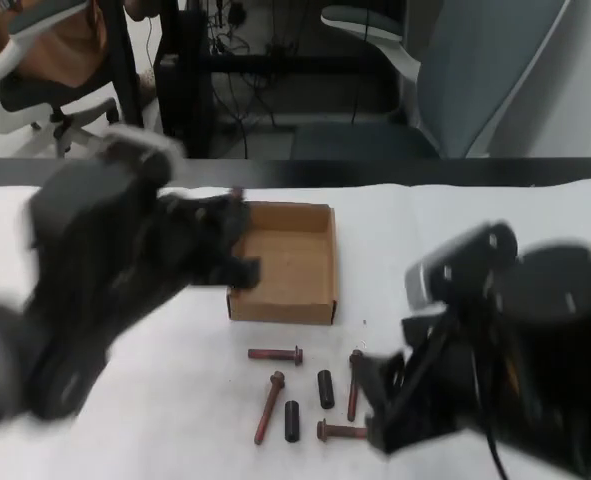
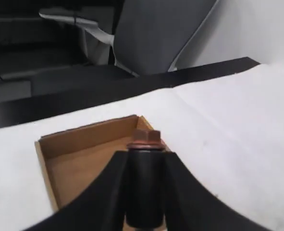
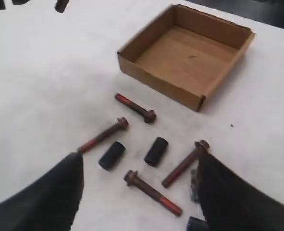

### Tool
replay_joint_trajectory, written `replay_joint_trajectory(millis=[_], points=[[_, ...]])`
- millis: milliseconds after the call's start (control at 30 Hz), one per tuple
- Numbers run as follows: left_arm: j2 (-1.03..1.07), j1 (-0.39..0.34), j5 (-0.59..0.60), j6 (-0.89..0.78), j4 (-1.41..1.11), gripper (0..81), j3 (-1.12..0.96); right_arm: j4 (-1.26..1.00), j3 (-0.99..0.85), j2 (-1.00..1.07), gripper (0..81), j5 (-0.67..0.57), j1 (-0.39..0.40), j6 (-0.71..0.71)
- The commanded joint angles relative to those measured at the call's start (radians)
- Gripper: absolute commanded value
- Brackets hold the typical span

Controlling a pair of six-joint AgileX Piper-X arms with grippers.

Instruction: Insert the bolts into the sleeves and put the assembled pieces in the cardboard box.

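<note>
Beyond the white-covered surface (image 1: 495, 225) stands a grey office chair (image 1: 485, 70). Nearer, the open-topped cardboard box (image 1: 283, 303) has its left wall hidden behind the left arm (image 1: 85, 270). At that side of the box the left tool (image 2: 145, 166) is clenched on the assembled piece (image 2: 144, 139), a black sleeve with a rust-red bolt through it. The right tool (image 3: 139, 163) hangs released above four loose bolts (image 3: 135, 108) and at least three short black sleeves (image 3: 112, 155) near the box's front wall.
</note>
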Motion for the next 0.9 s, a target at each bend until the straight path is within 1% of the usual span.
replay_joint_trajectory(millis=[0, 33, 100, 167, 200, 333, 400, 433, 467, 500, 533, 567, 600, 633, 733, 867], points=[[0.137, 0.002, 0.030, -0.006, 0.160, 1.8, -0.187, 0.053, -0.060, 0.049, 62.2, -0.070, -0.095, -0.028], [0.189, 0.002, 0.030, -0.006, 0.219, 1.8, -0.246, 0.057, -0.079, 0.078, 61.6, -0.089, -0.124, -0.026], [0.255, 0.002, 0.030, -0.008, 0.277, 1.8, -0.342, 0.059, -0.110, 0.132, 56.1, -0.101, -0.162, -0.028], [0.332, 0.002, 0.030, -0.008, 0.304, 1.8, -0.429, 0.059, -0.141, 0.205, 48.4, -0.101, -0.191, -0.044], [0.368, 0.002, 0.030, -0.008, 0.308, 1.8, -0.459, 0.059, -0.158, 0.237, 47.3, -0.101, -0.198, -0.050], [0.475, 0.002, 0.032, 0.018, 0.318, 1.8, -0.569, 0.062, -0.223, 0.411, 48.6, -0.101, -0.206, -0.047], [0.507, 0.002, 0.025, 0.054, 0.318, 0.1, -0.597, 0.074, -0.262, 0.486, 48.9, -0.101, -0.206, -0.036], [0.521, 0.002, 0.025, 0.076, 0.316, 3.4, -0.606, 0.078, -0.280, 0.525, 48.9, -0.101, -0.206, -0.027], [0.531, 0.002, 0.025, 0.097, 0.318, 9.5, -0.612, 0.079, -0.293, 0.555, 48.9, -0.101, -0.206, -0.026], [0.534, 0.004, 0.025, 0.107, 0.317, 18.2, -0.612, 0.078, -0.307, 0.586, 48.9, -0.101, -0.206, -0.026], [0.534, 0.004, 0.025, 0.120, 0.320, 29.3, -0.612, 0.080, -0.322, 0.618, 48.9, -0.101, -0.206, -0.024], [0.534, 0.007, 0.025, 0.130, 0.328, 42.6, -0.612, 0.091, -0.334, 0.647, 48.9, -0.101, -0.206, -0.018], [0.530, 0.012, 0.025, 0.132, 0.334, 58.0, -0.612, 0.120, -0.350, 0.671, 48.9, -0.101, -0.206, -0.002], [0.527, 0.013, 0.025, 0.132, 0.342, 70.0, -0.612, 0.157, -0.363, 0.691, 48.9, -0.101, -0.206, 0.001], [0.525, 0.025, 0.025, 0.126, 0.349, 70.0, -0.612, 0.286, -0.377, 0.708, 48.6, -0.091, -0.206, 0.005], [0.525, 0.039, 0.025, 0.120, 0.355, 70.0, -0.612, 0.361, -0.376, 0.704, 48.6, -0.040, -0.206, -0.028]])
